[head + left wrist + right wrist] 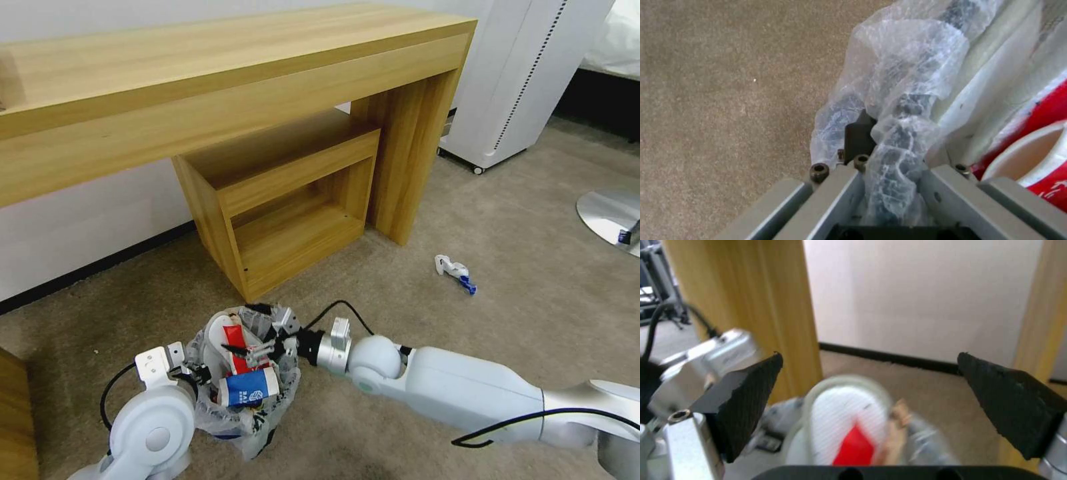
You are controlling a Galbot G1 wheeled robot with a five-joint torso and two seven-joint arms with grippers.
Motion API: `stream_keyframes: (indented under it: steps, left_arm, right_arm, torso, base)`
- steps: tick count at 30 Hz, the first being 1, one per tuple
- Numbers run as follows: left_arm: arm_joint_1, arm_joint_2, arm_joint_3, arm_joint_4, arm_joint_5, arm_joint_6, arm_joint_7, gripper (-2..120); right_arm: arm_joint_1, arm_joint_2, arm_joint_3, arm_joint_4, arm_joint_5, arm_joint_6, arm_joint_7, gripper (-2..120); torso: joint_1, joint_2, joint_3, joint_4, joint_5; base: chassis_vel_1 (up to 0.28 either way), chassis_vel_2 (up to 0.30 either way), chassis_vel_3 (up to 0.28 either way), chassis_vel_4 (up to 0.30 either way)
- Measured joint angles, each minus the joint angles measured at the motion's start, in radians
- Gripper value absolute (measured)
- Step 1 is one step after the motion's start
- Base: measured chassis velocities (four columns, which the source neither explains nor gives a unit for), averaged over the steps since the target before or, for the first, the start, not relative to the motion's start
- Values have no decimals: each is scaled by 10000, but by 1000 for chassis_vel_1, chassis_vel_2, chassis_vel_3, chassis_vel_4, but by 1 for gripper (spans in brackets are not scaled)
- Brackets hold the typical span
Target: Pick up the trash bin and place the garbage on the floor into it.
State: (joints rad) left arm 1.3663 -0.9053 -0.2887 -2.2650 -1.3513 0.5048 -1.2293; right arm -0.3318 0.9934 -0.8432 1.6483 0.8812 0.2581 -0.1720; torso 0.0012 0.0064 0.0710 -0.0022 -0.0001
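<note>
Trash bin — the small round black one lined with a crinkly translucent white plastic bag — sits low in front of me, on or just above the beige short-pile carpet floor, near the open wooden cubby under the long wood bench. I cannot tell whether it is lifted clear. My left gripper is clamped on its bagged rim, the plastic bunched between the jaws in the left wrist view. Inside I see a white slipper, a red-and-white carton and a blue-and-white packet, piled close to the top.

My right gripper hangs over the bin mouth with its jaws spread wide and nothing between them, as the right wrist view shows; that view is blurred, so I read the slipper's red patch only as probably the carton beside it.

To do this step well, I would lift the right arm straight up before swinging away, so the pads do not snag the bag or drag the packet out. I would hold the bin level — it is full, and a tilt could spill it. One small white-and-blue crumpled scrap lies well apart on the carpet to my right; I would bring the bin near it rather than overreach.
</note>
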Motion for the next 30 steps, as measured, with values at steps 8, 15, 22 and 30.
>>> stream_keyframes:
  steps: [8,15,22,30]
  left_arm:
    - [10,8,0,-67,-55,47,64,0]
    - [-13,19,47,-178,109,120,246,0]
    - [113,-11,225,-291,382,125,366,0]
    - [482,-49,130,-588,698,180,477,0]
  right_arm:
    - [-211,-663,1538,242,76,-121,248,100]
    - [-1651,-1627,3338,489,-283,-198,1115,100]
    - [-3683,-2355,5786,515,-923,-482,1831,100]
    - [-6190,-2293,7924,780,-1747,-637,2188,100]
  torso:
    - [0,0,1,0,2]
    - [0,0,0,-2,3]
    - [0,0,0,-5,4]
    - [0,0,-1,0,2]
  base:
    - [0,0,0,0]
    - [0,0,0,0]
    - [0,0,0,0]
    - [0,0,0,0]
